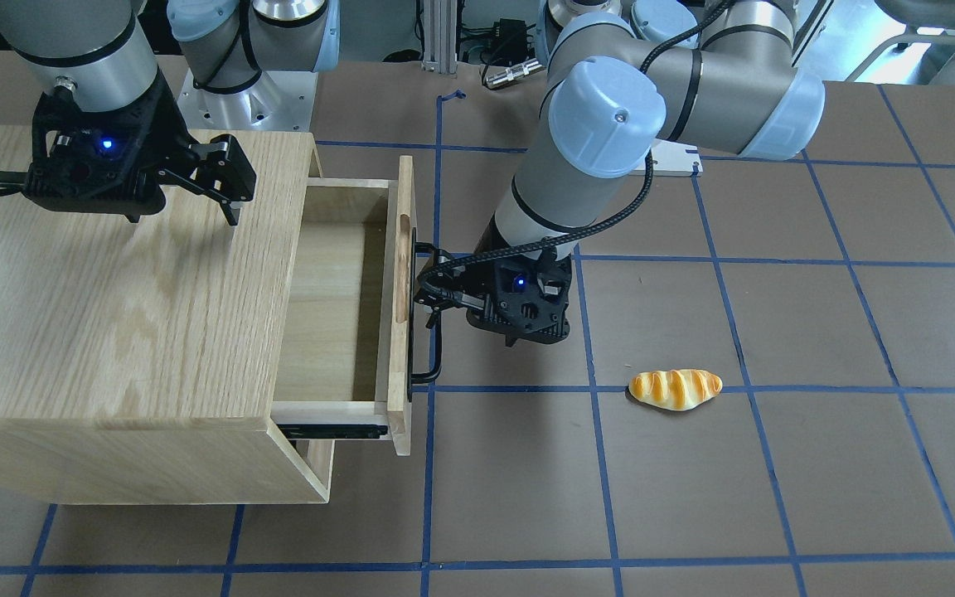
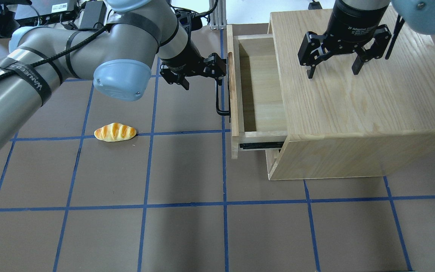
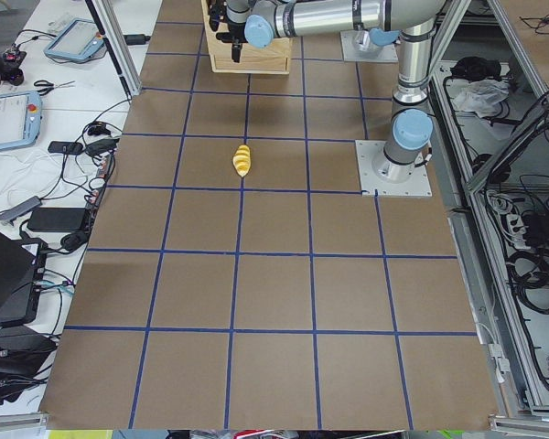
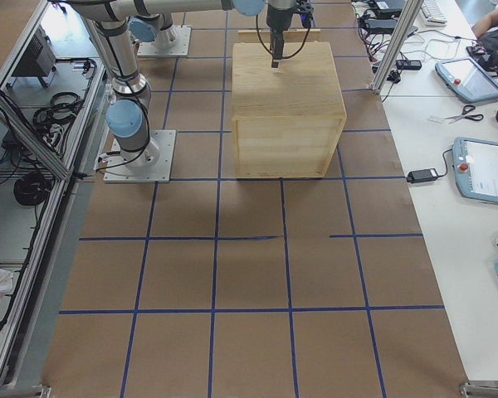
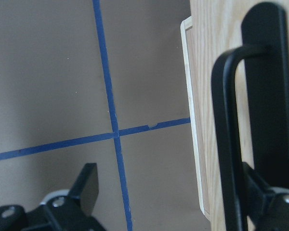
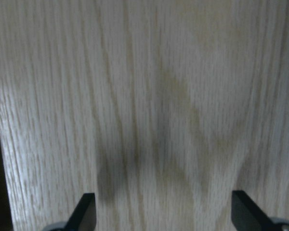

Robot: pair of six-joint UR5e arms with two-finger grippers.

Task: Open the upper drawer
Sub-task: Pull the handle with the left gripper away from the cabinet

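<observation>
The upper drawer [image 1: 330,298] of the light oak cabinet [image 1: 96,315] stands pulled well out, showing its pale wood interior [image 2: 263,87]. Its black bar handle [image 1: 436,352] is on the slotted front panel [image 2: 233,83]. My left gripper [image 1: 469,315] is at the handle [image 2: 218,99], open. In the left wrist view [image 5: 173,202] the bar [image 5: 226,144] lies between the spread fingers, close to the right one [image 5: 262,192]. My right gripper [image 2: 332,73] hovers open and empty over the cabinet top [image 6: 159,96].
A bread roll [image 1: 675,388] lies on the brown table with blue tape lines, also seen from overhead [image 2: 114,132], apart from the drawer. The cabinet [image 4: 286,91] stands around the table's middle near the right arm. The arm bases are behind.
</observation>
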